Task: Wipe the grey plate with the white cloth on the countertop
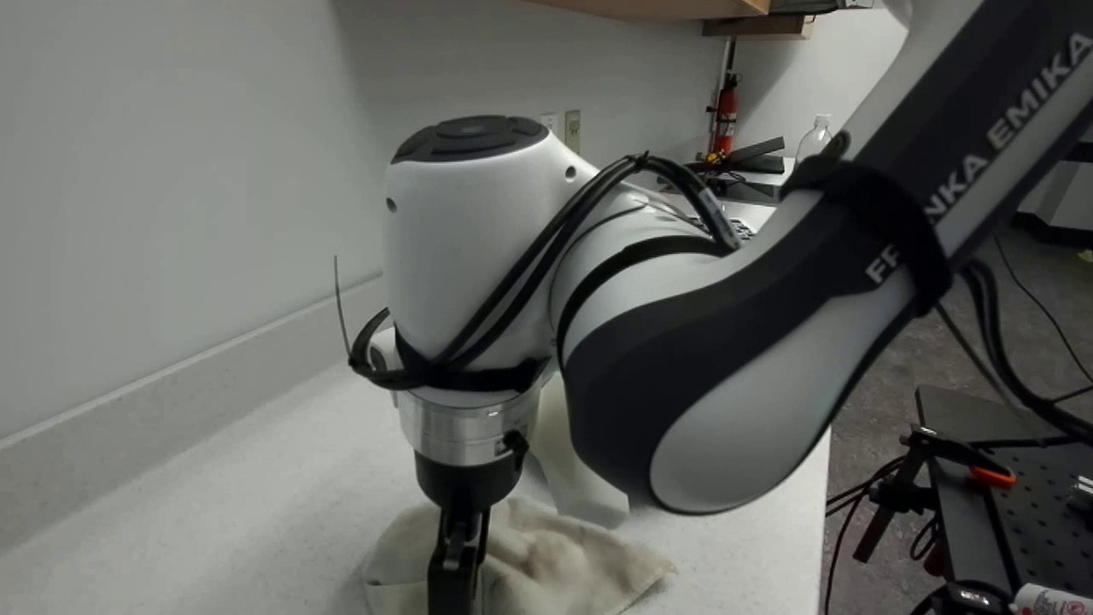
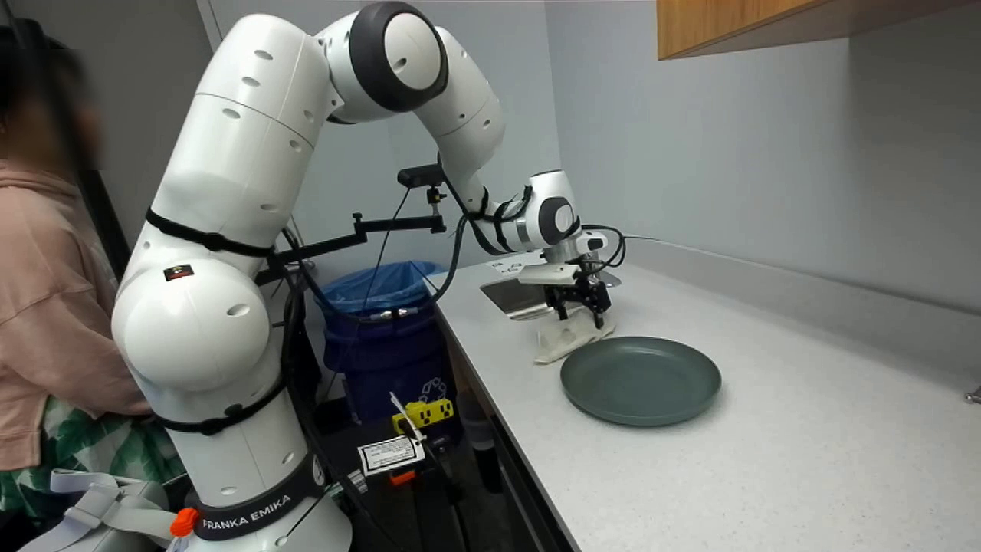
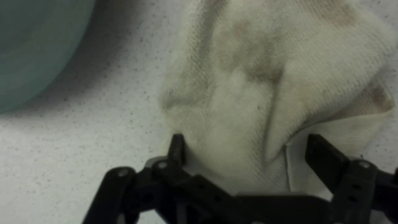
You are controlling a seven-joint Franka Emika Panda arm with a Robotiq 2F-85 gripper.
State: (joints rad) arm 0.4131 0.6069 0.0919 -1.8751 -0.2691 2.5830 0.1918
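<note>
- In the wrist view we see the gripper with its fingers set wide, the crumpled cloth between them; we cannot tell whether they touch it. The plate lies at upper left, apart from the cloth.
- In an exterior view we find cloth and plate near each other on the counter.
- In an exterior view we see the arm bent over the counter, gripper pointing down at the cloth.
</note>
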